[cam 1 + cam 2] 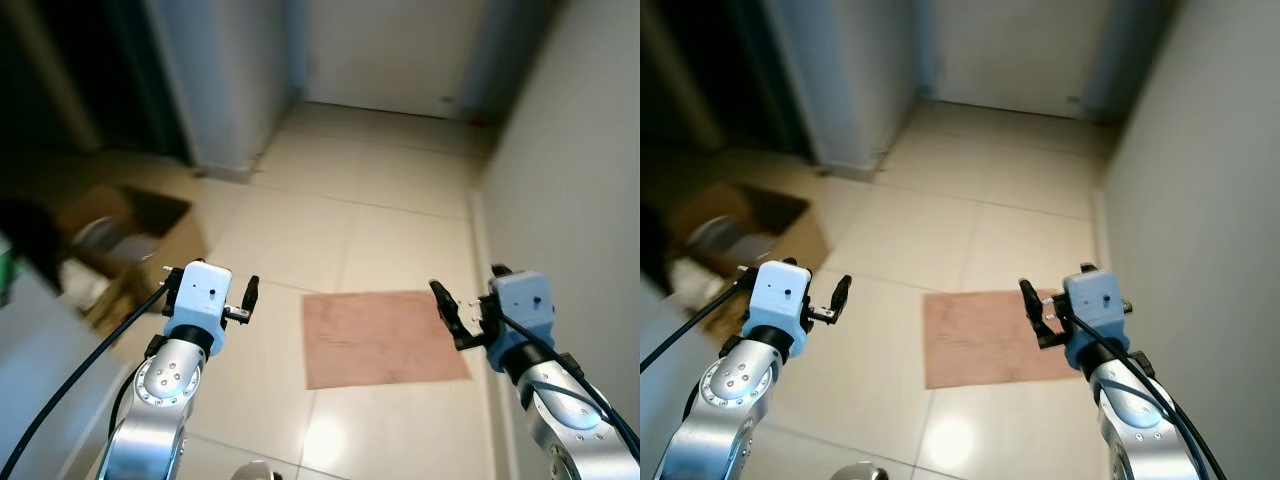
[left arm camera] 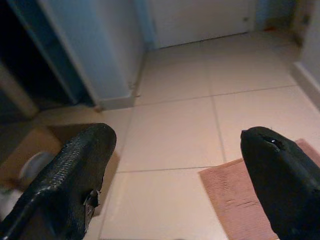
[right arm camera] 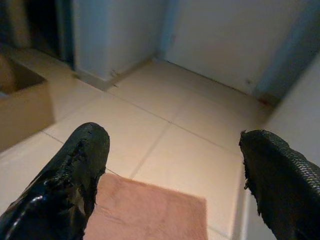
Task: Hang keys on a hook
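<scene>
- Head views: both arms reach forward over a tiled floor (image 1: 400,190). The left hand (image 1: 212,292) and right hand (image 1: 468,312) are held up with nothing in them, a pink mat (image 1: 380,338) lying between them. A cardboard box (image 1: 130,245) sits on the left.
- Left wrist view: fingers (image 2: 75,170) spread apart, empty, above tiles and the mat's corner.
- Right wrist view: fingers (image 3: 75,165) spread apart, empty, above the mat.

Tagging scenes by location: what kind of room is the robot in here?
Probably a home entryway or hallway: tiled floor, a small reddish mat beside the wall, a closed door at the far end, and an open cardboard box at the left.
</scene>
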